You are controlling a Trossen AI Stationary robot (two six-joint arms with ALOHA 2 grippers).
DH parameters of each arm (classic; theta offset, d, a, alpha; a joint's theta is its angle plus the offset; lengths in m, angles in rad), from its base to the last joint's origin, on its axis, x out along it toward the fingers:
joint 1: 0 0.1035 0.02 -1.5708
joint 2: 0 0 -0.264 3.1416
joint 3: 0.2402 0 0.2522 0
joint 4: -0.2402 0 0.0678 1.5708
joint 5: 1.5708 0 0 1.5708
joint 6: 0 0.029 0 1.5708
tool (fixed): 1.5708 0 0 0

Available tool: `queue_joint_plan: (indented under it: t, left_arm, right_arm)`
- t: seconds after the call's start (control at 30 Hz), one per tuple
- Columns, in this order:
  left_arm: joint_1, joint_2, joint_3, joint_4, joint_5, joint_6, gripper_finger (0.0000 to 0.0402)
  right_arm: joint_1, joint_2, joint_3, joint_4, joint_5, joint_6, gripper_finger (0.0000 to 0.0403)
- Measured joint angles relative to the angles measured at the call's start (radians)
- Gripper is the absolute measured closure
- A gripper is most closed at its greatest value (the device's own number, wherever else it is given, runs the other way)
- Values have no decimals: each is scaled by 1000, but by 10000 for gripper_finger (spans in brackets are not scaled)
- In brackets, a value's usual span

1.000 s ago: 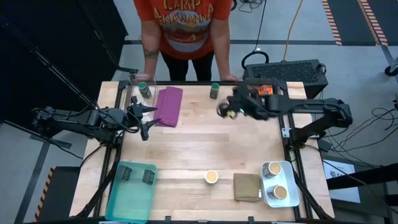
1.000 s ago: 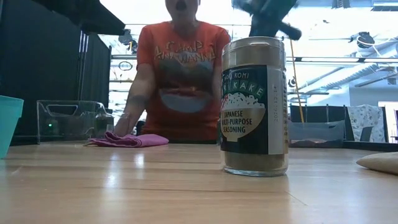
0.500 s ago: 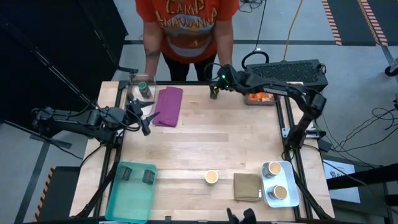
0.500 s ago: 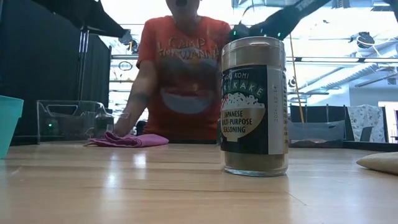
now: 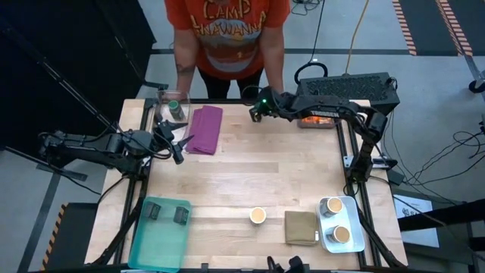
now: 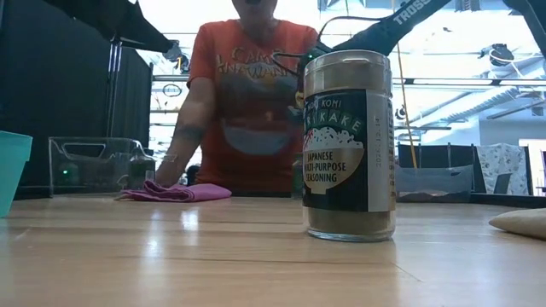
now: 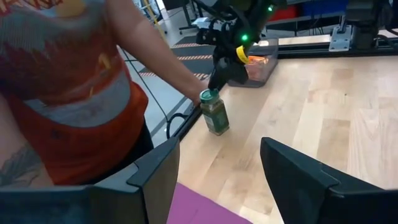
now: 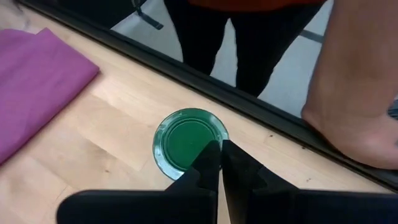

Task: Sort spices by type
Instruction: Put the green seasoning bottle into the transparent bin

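Observation:
A green-lidded spice jar (image 7: 215,115) stands upright on the table near the far edge, by a person's hand. My right gripper (image 8: 219,152) is shut and slants down over its green lid (image 8: 183,140), fingertips at the lid's rim. My left gripper (image 7: 217,186) stands open with nothing between its fingers, at the left beside the purple cloth (image 5: 204,129). A second green-lidded jar (image 5: 175,107) sits in a clear bin. Two dark blocks (image 5: 166,213) lie in the teal tray (image 5: 155,246). A tan-topped jar (image 5: 258,216) stands near the front. My right gripper has its shut fingertips (image 7: 214,82) right over the jar's lid, coming from above and the table's right. Whether they touch the lid, I cannot tell.
A person stands at the far edge, one hand (image 8: 354,124) on the table beside the jar. A bin with orange packets (image 5: 314,119) sits under my right arm. An olive folded cloth (image 5: 301,227) and a white tray (image 5: 327,243) with two tan-topped cups sit front right.
My right gripper has swung toward the table's far edge and left, and has come down over the green-lidded jar, staying shut. The jar has not moved.

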Motion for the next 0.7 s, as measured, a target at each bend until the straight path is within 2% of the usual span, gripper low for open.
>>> queue_joint_plan:
  t: [0.2,0.37,0.7]
  left_arm:
    - [0,0,0,-2,0,0,171]
    - [0,0,0,-1,0,4,171]
    - [0,0,0,0,0,3,171]
  right_arm:
    - [2,-17,-1,27,47,-17,402]
    - [7,-17,-1,55,12,-48,402]
    - [46,5,-1,44,13,-41,402]
